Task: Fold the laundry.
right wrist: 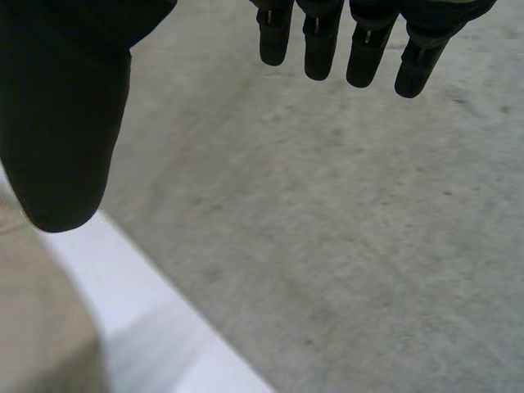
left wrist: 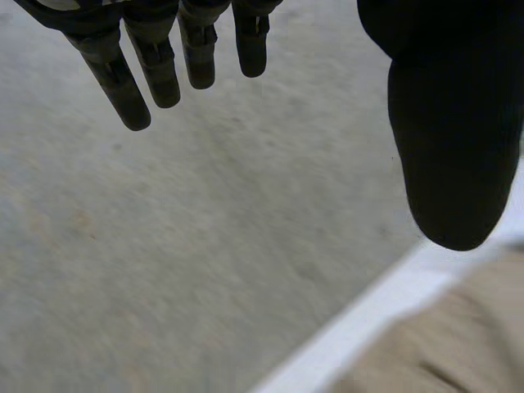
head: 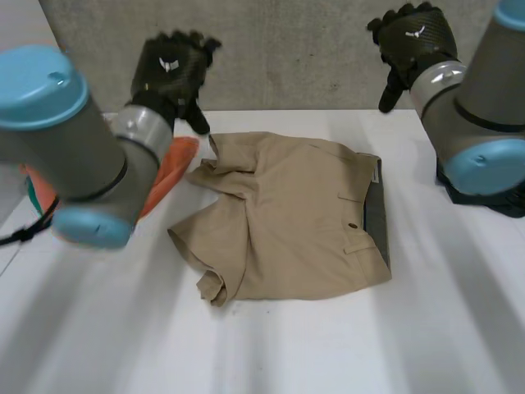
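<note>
White table [head: 328, 349] holds tan shorts [head: 287, 213] at its middle, orange cloth [head: 176, 160] just beside. Left hand [head: 168, 66] and right hand [head: 414, 37] hover raised over the far edge, fingers straight, empty.

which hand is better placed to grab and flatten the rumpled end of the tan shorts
Left, probably. The left hand hangs open right above the rumpled far corner of the shorts. The right hand, also open, is raised beyond the waistband end, farther from the cloth.
</note>
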Available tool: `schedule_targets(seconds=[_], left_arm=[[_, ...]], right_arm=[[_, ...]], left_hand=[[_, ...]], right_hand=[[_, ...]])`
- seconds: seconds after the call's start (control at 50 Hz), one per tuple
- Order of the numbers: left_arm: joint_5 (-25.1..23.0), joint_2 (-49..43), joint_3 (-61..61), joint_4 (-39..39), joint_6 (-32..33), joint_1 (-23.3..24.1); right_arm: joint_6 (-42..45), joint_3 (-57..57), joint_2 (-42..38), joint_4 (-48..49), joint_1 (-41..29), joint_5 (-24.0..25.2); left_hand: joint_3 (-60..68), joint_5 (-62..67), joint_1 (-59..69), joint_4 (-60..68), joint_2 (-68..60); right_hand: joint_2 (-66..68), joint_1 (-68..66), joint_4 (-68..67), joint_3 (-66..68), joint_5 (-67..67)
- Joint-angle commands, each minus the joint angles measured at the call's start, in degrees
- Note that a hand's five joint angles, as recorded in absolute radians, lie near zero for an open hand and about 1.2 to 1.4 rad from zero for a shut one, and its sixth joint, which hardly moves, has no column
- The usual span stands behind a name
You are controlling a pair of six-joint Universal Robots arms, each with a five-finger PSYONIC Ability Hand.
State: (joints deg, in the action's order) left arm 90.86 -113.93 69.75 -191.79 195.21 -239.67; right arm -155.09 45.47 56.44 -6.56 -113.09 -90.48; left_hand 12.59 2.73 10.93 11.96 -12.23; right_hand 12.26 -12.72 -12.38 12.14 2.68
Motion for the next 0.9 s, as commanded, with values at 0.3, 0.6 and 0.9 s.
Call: schedule_targets(seconds=[0.3,0.6,0.9], left_arm=[[1.15,2.86,34.22,-12.71,0.35,12.74],[9.25,-6.38,30.09,-21.77,14.11,-3.5],[5.65,4.57,37.37,-23.98,21.53,-8.01]], right_arm=[[6.46,47.6,14.22,-2.42,-2.14,9.44],[7.96,60.79,13.25,18.41,-1.17,10.76],[14.02,61.85,9.21,25.54,-1.17,10.06]], left_hand=[[6.71,6.57,8.37,7.34,-7.07],[6.04,5.9,7.7,6.67,-6.39],[0.65,0.51,2.32,1.29,-1.01]], right_hand=[[15.65,-15.19,-15.53,15.77,15.23],[16.83,-16.37,-16.71,16.95,16.41],[36.84,-36.37,-36.72,36.95,36.41]])
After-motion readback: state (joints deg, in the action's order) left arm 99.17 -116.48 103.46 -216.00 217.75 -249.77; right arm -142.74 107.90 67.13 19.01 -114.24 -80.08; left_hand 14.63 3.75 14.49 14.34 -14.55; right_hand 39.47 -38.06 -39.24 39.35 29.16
